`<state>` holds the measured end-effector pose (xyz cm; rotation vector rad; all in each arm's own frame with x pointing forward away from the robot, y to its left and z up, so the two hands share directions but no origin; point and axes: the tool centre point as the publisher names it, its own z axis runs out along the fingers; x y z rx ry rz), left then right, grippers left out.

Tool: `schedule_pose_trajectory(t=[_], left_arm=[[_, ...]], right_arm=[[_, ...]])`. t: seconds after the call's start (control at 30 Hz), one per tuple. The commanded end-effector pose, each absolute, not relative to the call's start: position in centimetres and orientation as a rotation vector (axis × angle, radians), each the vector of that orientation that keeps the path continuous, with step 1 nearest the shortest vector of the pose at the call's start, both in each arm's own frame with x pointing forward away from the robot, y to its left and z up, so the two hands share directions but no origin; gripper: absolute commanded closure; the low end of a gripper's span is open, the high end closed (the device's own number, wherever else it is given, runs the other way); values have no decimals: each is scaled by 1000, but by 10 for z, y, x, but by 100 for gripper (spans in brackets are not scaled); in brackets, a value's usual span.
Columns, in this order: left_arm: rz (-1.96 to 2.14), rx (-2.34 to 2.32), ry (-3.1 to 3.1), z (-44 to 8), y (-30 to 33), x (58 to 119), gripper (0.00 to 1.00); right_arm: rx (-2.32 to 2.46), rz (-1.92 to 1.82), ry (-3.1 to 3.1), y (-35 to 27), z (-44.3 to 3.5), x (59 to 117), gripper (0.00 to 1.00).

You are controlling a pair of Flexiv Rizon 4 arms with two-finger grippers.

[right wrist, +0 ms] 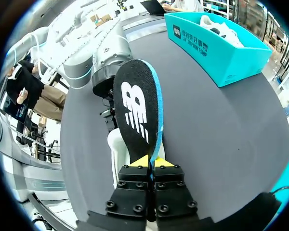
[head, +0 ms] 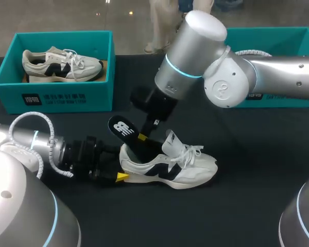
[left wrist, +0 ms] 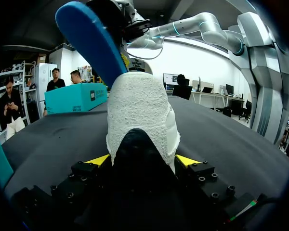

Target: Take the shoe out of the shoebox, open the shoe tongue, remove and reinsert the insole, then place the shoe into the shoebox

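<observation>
A white sneaker [head: 175, 167] with dark side marks lies on its sole mid-table, toe to the right. My left gripper [head: 121, 165] comes in from the left, its yellow tips on both sides of the heel [left wrist: 142, 110], shut on the shoe. A black insole [head: 122, 127] with a white logo and a blue underside [left wrist: 89, 38] sticks up and back out of the shoe's opening. My right gripper [head: 142, 137] reaches down from above and is shut on the insole's edge [right wrist: 135, 106], yellow tips [right wrist: 151, 161] pressed together on it. The shoe's tongue stands pulled up.
A teal shoebox [head: 54, 98] stands at the back left with a second white sneaker [head: 62, 64] in it. Another teal box [head: 278, 38] sits at the back right, partly hidden behind my right arm. Bare dark tabletop lies in front of the shoe.
</observation>
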<state>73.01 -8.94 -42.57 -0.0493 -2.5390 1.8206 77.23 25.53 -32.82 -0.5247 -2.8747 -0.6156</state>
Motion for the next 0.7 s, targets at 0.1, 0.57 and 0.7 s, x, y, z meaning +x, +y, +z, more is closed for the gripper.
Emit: schedule_pose_trajectory(t=[0.1,0.57,0.7], left_arm=[[1818,-50,-2540,-426,-90,730,100],[1818,-50,-2540,-426,-90,730,100],[1818,-50,-2540,-426,-90,730,100]], right_arm=[[-560,-686,-2930,251,-298,774,100],[-731,-859,-3025,250,-211,817,100],[-791,-927,-3041,247,-193,831,100]])
